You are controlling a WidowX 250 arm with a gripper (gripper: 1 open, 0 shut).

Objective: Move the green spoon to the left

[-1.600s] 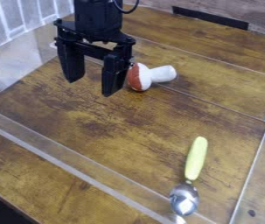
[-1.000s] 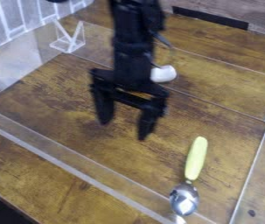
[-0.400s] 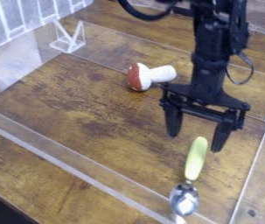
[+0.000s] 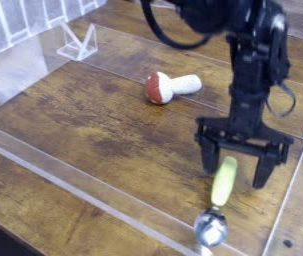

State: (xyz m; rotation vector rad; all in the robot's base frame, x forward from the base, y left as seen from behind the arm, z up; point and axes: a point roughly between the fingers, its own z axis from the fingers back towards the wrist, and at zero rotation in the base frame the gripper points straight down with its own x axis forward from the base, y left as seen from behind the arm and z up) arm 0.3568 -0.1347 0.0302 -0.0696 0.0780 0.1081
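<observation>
Camera view, looking down at an angle onto a dark wooden table [image 4: 74, 110] inside a low clear plastic wall [image 4: 60, 185]; a black arm comes down from the top right, and its gripper [image 4: 245, 168] points straight down with both fingers spread wide and nothing between them. Spoon [image 4: 219, 198]: it lies flat near the bottom right corner; its yellow-green handle runs nearly up and down the picture, leaning a little right at the top, and its silver bowl sits at the lower end, close to the front wall. Gripper and spoon: the fingers stand on either side of the handle's upper end, one left of it and one right, so the handle lies directly under the open jaws; whether the tips touch the wood cannot be told. Closing here would likely pinch the handle across its narrow width. Mushroom [image 4: 171, 87]: it rests well apart, up and to the left. Room to move: bare wood stretches left of the spoon, below the mushroom; the right and front walls stand close by.
</observation>
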